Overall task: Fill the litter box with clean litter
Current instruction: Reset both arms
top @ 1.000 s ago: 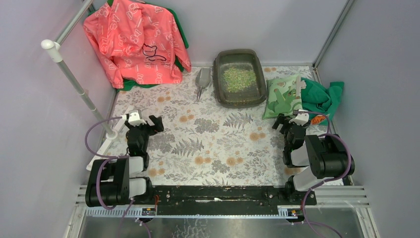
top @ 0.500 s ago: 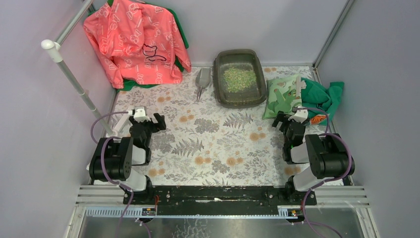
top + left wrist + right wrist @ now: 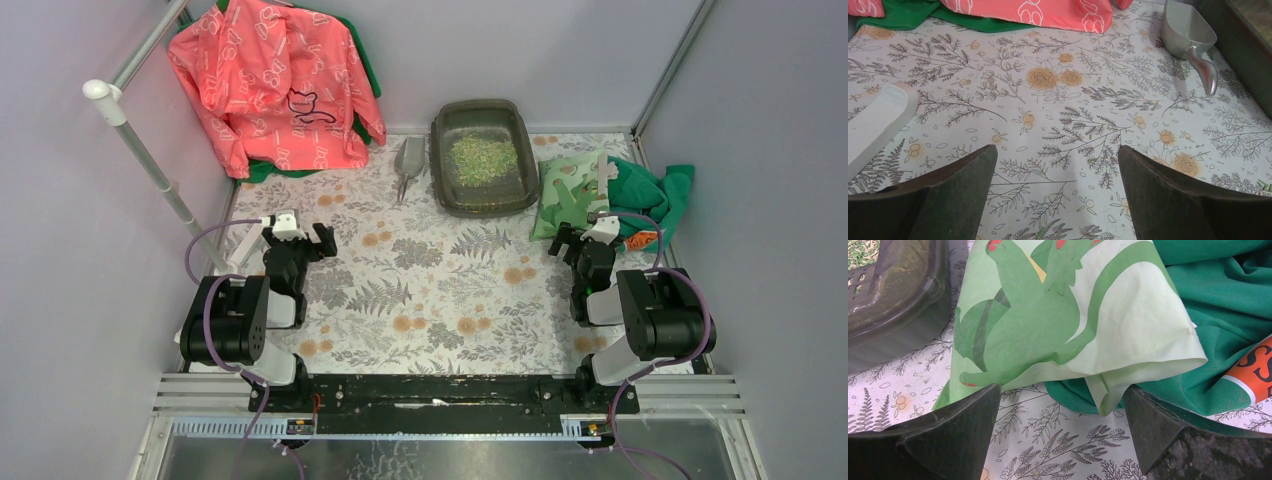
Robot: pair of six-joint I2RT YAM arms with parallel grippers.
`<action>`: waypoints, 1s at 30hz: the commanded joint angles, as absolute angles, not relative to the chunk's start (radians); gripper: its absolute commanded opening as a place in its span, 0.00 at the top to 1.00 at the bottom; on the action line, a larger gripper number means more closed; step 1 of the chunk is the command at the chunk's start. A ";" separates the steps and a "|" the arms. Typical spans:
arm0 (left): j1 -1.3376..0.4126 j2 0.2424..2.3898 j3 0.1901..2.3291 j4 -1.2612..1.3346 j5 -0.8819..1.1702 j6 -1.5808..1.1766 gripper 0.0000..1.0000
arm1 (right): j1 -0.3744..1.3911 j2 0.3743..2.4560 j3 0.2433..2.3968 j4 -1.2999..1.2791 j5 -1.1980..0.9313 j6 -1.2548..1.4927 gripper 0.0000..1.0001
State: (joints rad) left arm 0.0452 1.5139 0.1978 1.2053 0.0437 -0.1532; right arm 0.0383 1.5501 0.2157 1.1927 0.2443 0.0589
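From above, the litter box is sitting at the far side of the counter, with clean litter lying as a loose heap in its middle and leaving bare floor around the rim. By my reckoning, filling is only partly done. The left gripper and right gripper are both hanging near their bases, jaws apart and holding nothing.

In the left wrist view, the fingers are standing wide over bare floral cloth. A grey scoop is lying just beside the box wall.

In the right wrist view, the open jaws are pointing at a pale green printed bag, which is resting on a green cloth beside the box. The next move is probably calling for a pinch on the bag's floppy folded edge. On an orange patch, black letters are showing, cropped, perhaps "SS"; no brand is reading clearly on the bag.
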 commanded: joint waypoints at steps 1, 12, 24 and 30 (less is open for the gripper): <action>0.040 1.516 0.209 1.258 0.024 -0.121 0.01 | 0.047 1.548 0.252 1.203 0.243 0.043 0.00; 0.039 1.516 0.211 1.252 0.020 -0.121 0.01 | 0.044 1.549 0.269 1.167 0.232 0.038 0.00; 0.039 1.517 0.211 1.253 0.020 -0.121 0.01 | 0.043 1.549 0.268 1.169 0.232 0.037 0.00; 0.038 1.516 0.210 1.253 0.021 -0.121 0.01 | 0.044 1.548 0.262 1.180 0.231 0.036 0.00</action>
